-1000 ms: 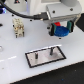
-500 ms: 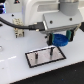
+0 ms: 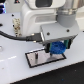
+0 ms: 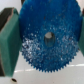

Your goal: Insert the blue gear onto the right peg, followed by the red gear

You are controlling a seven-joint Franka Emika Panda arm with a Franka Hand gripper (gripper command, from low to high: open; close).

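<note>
Wrist view: blue gear (image 4: 47, 37), held between the two jaw pads (image 4: 9, 42), which pressed its toothed rim on opposite sides; flat face and centre bore turned toward the camera, axis running along the gripper's approach line, no long axis in a round part. Exterior view: gripper (image 3: 56, 49) carried the gear above the grey plate (image 3: 42, 57). Right peg not discernible. Judged status: blue gear grasped, not yet seated; red gear unseen, insertion outstanding.

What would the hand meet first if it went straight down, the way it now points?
Probably the grey black-bordered plate below. The hand holds the flat round bright-blue plastic gear, so the gear would touch first; whether it meets a peg is unclear.
</note>
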